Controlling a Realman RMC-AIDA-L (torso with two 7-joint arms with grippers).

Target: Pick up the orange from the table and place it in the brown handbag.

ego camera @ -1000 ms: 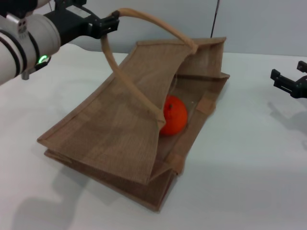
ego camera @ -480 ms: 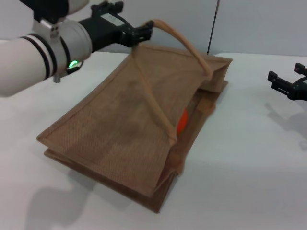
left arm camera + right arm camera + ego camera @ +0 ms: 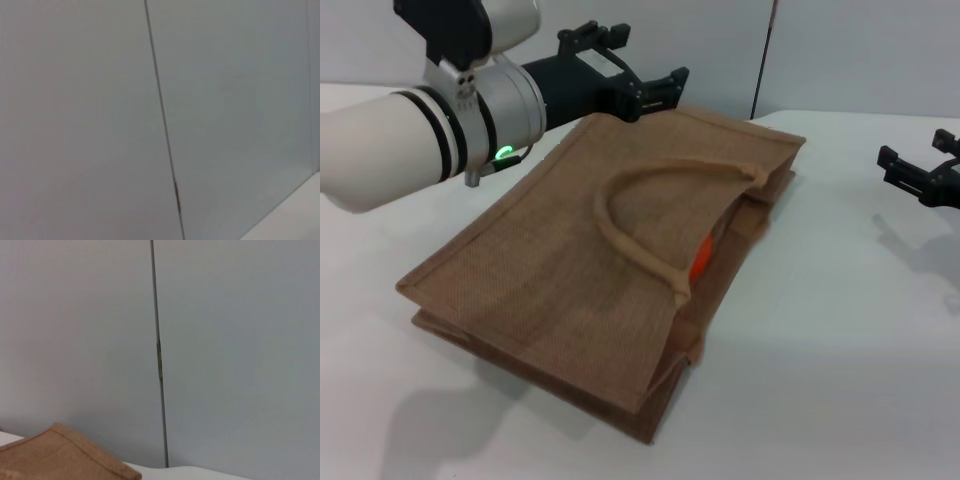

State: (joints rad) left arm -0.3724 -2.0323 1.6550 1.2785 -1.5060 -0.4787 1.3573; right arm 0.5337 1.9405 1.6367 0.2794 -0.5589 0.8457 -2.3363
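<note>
The brown handbag (image 3: 570, 270) lies on its side on the white table (image 3: 840, 340), collapsed flat, with one looped handle (image 3: 640, 205) resting on its upper face. Only a thin sliver of the orange (image 3: 700, 256) shows inside the bag's mouth; the rest is hidden by the fabric. My left gripper (image 3: 655, 60) is open and empty, just above the bag's far edge, clear of the handle. My right gripper (image 3: 917, 152) is open and empty at the far right, above the table. A corner of the bag (image 3: 65, 450) shows in the right wrist view.
A grey wall with a dark vertical seam (image 3: 763, 60) stands behind the table. The left wrist view shows that wall (image 3: 100, 120) and a corner of the table. Bare tabletop lies to the right of and in front of the bag.
My left gripper has let go of the handle, which dropped flat onto the bag. The bag's mouth has closed over the orange. The left arm has moved right along the bag's far edge.
</note>
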